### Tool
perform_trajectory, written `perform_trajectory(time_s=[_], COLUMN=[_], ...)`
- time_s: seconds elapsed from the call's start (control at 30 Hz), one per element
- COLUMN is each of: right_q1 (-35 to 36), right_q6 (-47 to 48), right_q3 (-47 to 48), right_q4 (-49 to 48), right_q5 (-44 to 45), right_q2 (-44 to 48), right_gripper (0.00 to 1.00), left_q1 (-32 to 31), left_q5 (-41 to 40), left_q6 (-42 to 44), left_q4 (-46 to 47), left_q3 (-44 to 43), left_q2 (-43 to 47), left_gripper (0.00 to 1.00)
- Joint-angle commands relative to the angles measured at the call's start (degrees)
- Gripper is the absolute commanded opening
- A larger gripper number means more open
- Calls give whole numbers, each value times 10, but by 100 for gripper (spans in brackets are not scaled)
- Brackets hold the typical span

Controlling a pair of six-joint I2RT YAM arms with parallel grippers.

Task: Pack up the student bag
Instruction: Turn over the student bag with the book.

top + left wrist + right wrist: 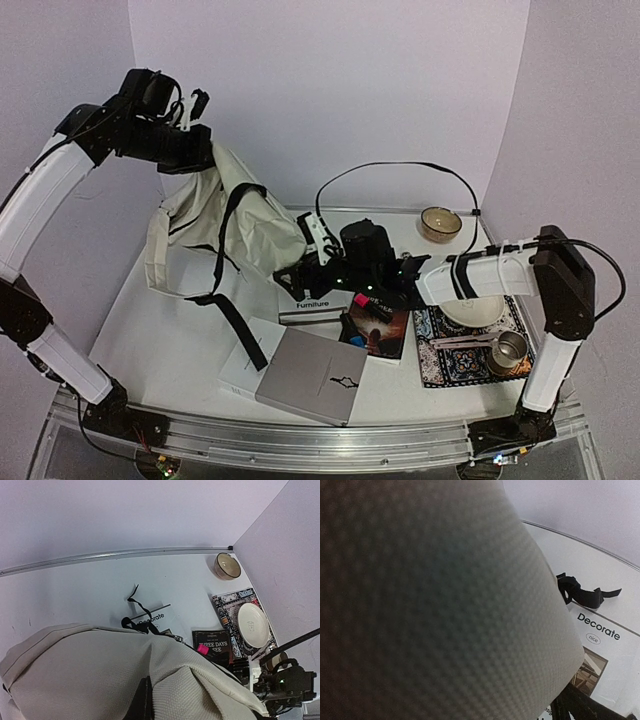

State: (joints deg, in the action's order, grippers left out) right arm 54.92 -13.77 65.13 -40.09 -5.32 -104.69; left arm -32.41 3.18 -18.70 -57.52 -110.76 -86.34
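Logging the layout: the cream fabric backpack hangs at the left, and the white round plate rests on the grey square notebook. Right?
No. The white round plate rests on the dark patterned mat, not the grey square notebook, as the top external view shows. The cream fabric backpack does hang at the left.

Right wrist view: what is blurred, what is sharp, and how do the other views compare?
Right wrist: the student bag fills the frame, soft and shadowed; the Decorate book is sharp. Left wrist and top external: evenly lit, in focus.
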Motion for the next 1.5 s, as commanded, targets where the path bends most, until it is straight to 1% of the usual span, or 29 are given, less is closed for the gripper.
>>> perform_trajectory(time_s=[0.0,0.1,0.2,0.3,0.33,0.47,0.57,0.67,0.77,0.83,0.9,1.0,1.13,1.23,1.3,1.47], right_q1=[6,6,7,6,6,7,6,5,2,-7,-20,-47,-88,-105,-116,-133], right_q6=[12,-6,-26,-60,-79,-188,-282,-343,-391,-410,-424,-444,-472,-473,-473,-472], right_q3=[3,3,12,32,38,54,60,68,71,68,57,35,18,24,33,51], right_q4=[-79,-64,-22,43,61,112,123,125,132,148,168,183,186,188,192,196], right_q5=[17,-19,-71,-111,-121,-156,-177,-189,-173,-145,-116,-77,-65,-58,-61,-75], right_q2=[11,40,75,105,114,144,158,161,157,151,143,123,84,55,34,-10], right_gripper=[74,46,25,5,0,0,0,0,0,0,0,0,0,0,0,0], left_q1=[-3,-3,-3,-3,-3,-3,-3,-3,-3,-3,-3,-3,-1,4,7,18], left_q5=[38,-3,-37,-62,-69,-81,-88,-87,-82,-102,-141,-200,-261,-295,-324,-408], left_q6=[-11,4,13,22,24,39,49,57,64,64,61,55,62,59,51,35], left_q4=[72,68,61,46,39,12,-13,-28,-32,-31,-30,-25,-14,-10,-8,-7], left_q3=[1,24,49,70,74,79,71,61,74,92,109,122,122,121,125,136], left_q2=[54,73,85,87,86,79,72,62,45,29,11,-12,-29,-34,-30,9], left_gripper=[0,0,0,0,0,8,11,14,25,31,40,58,84,95,99,99])
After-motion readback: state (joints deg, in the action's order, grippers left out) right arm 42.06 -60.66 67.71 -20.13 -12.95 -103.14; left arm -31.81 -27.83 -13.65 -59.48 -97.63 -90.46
